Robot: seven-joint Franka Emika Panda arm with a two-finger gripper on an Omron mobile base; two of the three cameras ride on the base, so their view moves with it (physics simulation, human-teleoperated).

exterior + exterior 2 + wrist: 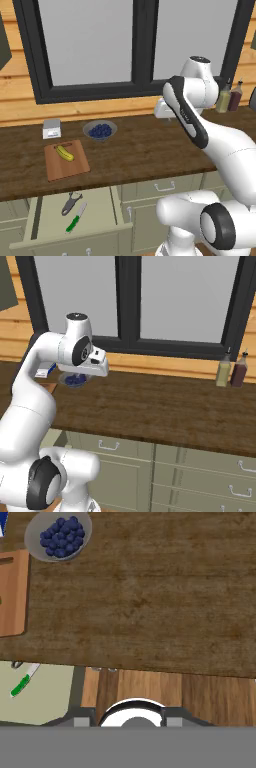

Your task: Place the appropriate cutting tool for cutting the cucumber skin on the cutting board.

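Observation:
The dark-grey peeler [71, 202] lies in the open drawer [100, 210] below the counter, beside a green-handled knife [76, 217]. The yellow-green cucumber [64, 153] rests on the reddish-brown cutting board [70, 165] at the counter's left. My gripper [130, 716] hangs high over the middle of the counter, well right of the board [12, 594] and the drawer; its fingertips [82, 717] stand apart with nothing between them. In the hand view just a sliver of the peeler [16, 664] peeks out by the knife [22, 683].
A grey bowl of blue berries [100, 131] sits behind the board, and a small white box [51, 128] stands left of it. Two bottles [229, 96] stand at the back right by the window. The drawer juts out past the counter's front edge.

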